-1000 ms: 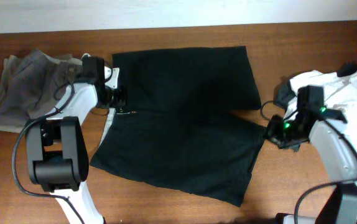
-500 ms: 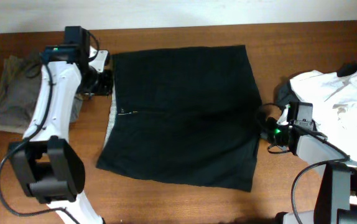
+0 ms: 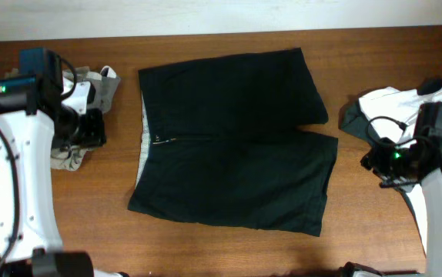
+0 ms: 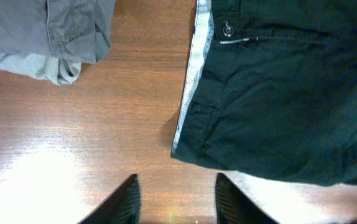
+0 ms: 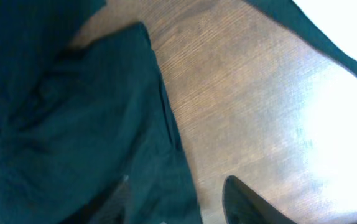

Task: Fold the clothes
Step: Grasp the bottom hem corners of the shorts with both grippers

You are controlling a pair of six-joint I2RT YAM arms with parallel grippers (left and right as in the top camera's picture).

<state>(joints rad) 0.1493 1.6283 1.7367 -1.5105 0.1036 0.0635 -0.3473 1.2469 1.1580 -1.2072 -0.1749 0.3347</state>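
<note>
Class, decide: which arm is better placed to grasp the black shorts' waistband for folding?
Left, probably: the left gripper, open, faces the waistband; the right gripper hovers by the leg hem.

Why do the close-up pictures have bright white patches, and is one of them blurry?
Overhead view: even light, sharp, though the black shorts show little detail. Left wrist view: crisp, with glare washing out the table at lower left. Right wrist view: soft and blurred, shorts tinted teal, upper right corner blown out white.

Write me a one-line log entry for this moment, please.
black shorts: spread flat on table | left gripper: open, empty | right gripper: open, empty | fold: not started
</note>
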